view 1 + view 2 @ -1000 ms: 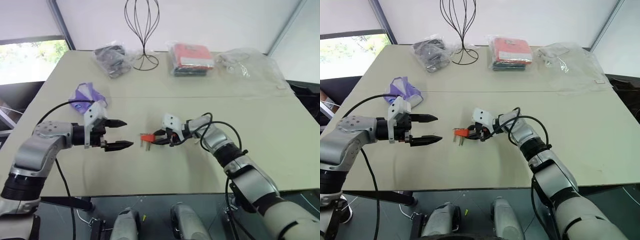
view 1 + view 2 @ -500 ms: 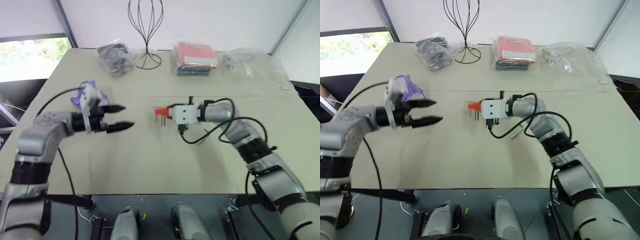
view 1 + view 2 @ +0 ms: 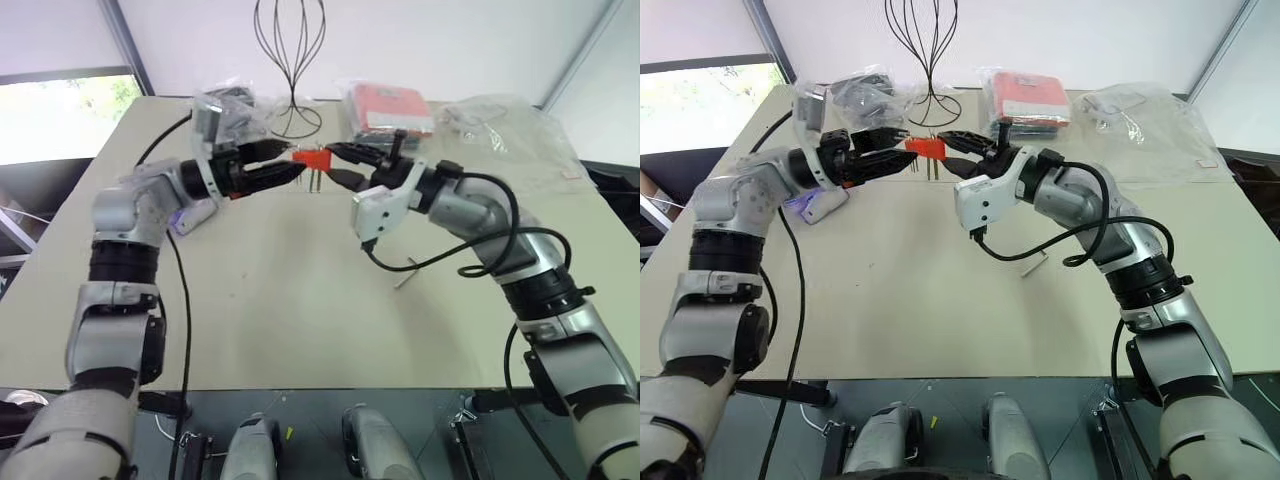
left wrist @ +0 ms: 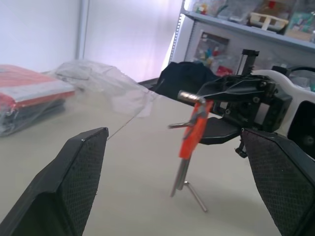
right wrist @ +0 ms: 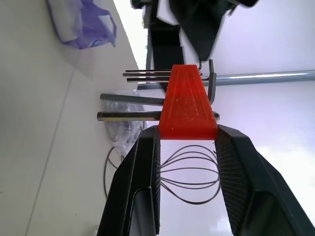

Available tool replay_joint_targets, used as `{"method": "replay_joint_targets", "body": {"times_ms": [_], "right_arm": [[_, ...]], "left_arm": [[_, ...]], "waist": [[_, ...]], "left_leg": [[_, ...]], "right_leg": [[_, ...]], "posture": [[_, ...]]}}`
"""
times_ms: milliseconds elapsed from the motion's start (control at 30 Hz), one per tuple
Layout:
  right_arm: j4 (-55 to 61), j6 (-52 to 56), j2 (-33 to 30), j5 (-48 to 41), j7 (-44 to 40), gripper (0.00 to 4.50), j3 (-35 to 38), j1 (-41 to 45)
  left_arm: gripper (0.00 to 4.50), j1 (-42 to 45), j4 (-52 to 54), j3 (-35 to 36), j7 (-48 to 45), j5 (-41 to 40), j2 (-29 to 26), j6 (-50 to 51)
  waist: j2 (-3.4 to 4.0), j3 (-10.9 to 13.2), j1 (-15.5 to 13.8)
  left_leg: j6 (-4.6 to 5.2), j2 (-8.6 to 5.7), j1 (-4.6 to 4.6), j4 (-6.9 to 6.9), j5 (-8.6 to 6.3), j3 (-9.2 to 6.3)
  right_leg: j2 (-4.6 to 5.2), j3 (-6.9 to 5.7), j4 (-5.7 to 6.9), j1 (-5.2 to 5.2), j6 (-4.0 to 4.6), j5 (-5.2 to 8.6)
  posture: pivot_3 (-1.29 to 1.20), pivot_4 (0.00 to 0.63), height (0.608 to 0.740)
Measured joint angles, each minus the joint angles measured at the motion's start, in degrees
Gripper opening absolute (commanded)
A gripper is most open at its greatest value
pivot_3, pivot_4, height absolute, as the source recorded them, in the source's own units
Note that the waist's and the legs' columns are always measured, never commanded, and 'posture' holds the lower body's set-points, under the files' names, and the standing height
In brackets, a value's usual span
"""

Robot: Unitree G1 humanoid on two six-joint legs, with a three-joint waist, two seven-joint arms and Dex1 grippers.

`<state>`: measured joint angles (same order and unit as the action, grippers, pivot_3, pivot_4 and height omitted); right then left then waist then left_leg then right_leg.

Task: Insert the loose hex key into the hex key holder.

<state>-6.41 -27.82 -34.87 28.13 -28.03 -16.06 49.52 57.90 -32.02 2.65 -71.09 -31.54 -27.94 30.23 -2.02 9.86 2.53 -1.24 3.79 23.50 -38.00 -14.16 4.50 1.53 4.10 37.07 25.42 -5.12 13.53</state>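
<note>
Since 1 second ago both arms have risen: your right hand (image 3: 340, 165) has carried the hex key holder (image 3: 312, 159) from low centre to upper centre, clenched on it. Your left hand (image 3: 278, 160) gapes wide beside it, empty. The loose hex key (image 3: 406, 277) lies on the surface (image 3: 300, 320), right of centre; picking and inserting it remain.

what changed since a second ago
The right pincer, shut on the orange-red plastic hex key holder, lifted it off the beige table and rolled its wrist. The open left pincer rose to meet it. The loose grey metal hex key, now uncovered, lies on the table; bagged items unmoved.
</note>
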Motion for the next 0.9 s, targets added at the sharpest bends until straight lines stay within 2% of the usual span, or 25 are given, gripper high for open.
{"method": "replay_joint_targets", "body": {"times_ms": [233,700,800,900], "right_arm": [[1.2,1.1,-0.1,0.4,-0.1,1.00,0.6,-1.4],[2.9,-0.5,-2.0,0.4,-3.8,1.00,0.4,-3.6],[2.9,-0.8,-1.9,0.8,-3.8,1.00,0.4,-3.6],[2.9,-1.1,-1.9,1.0,-3.8,1.00,0.4,-3.7]], "left_arm": [[4.50,3.4,-6.3,-1.3,-3.9,3.4,2.7,-4.8],[4.50,4.0,-7.8,-1.4,-8.4,5.4,3.5,-4.8],[3.68,4.1,-7.7,-1.4,-8.8,5.5,3.7,-4.6],[2.20,4.0,-7.0,-1.6,-9.2,5.6,3.8,-4.3]], "waist": [[-0.01,0.0,0.0],[-0.01,0.0,0.0],[-0.01,0.0,0.0],[-0.01,0.0,0.0]], "left_leg": [[0.00,0.00,0.01,0.01,0.00,0.00],[0.00,0.00,0.01,0.01,0.00,-0.01],[0.00,0.00,0.01,0.01,0.00,-0.01],[0.00,0.00,0.01,0.01,0.00,-0.01]], "right_leg": [[0.00,0.00,-0.01,0.01,0.00,0.00],[0.00,0.01,0.00,0.01,0.00,0.00],[0.00,0.01,0.00,0.01,0.00,0.01],[0.00,0.01,0.00,0.01,0.00,0.01]], "posture": [[0.00,0.150,0.739],[0.00,0.150,0.739],[0.00,0.150,0.739],[0.00,0.150,0.739]]}}
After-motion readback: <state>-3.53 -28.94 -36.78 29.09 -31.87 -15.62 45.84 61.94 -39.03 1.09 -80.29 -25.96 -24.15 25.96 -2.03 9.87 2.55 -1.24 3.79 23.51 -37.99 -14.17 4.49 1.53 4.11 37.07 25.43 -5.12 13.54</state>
